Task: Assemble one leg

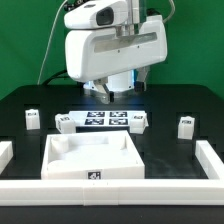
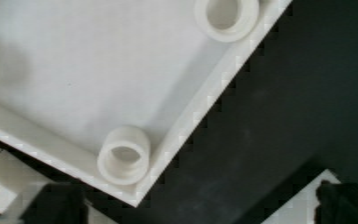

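Claw (image 1: 108,93) hangs high above the tray's (image 1: 60,166) near right corner. In the wrist view its two dark tips sit wide apart with nothing between them, so it is spread and empty (image 2: 202,205). That view looks onto the tray's corner, with round sockets (image 2: 123,155) showing along its wall.

I judge the step to be the reach for a leg, since none is gripped and none is seated in a socket yet. The leg (image 1: 186,126) stands on the desk (image 1: 170,100), well apart from the tray and off its far corner on the exterior view's right. It is upright with its long axis vertical, and its tagged face is turned toward the camera. Three similar blocks (image 1: 32,120) also stand beyond the tray's far side, two of them at the ends of the marker board (image 1: 100,120). Which one the arm is after cannot be told.

The next move likely means travelling sideways away from the tray and dropping over a block. The tips would then close across its narrow sides and keep it vertical for the socket.
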Action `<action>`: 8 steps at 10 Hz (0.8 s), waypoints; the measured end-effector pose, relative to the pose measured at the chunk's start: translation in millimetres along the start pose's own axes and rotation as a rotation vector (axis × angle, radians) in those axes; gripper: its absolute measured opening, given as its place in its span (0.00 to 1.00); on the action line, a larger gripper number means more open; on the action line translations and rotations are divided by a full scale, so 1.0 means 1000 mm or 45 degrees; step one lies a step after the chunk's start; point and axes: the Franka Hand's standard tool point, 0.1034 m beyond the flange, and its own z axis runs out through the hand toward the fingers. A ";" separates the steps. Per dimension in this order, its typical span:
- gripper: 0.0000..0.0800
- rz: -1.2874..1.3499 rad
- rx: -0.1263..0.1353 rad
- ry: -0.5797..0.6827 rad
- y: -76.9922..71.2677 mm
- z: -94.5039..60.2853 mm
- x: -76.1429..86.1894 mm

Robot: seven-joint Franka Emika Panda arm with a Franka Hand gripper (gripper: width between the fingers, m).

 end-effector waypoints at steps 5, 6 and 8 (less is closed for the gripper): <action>0.81 0.000 0.001 -0.002 0.000 0.001 0.000; 0.81 0.000 0.002 -0.002 0.000 0.001 0.000; 0.81 0.000 0.003 -0.003 -0.001 0.002 -0.001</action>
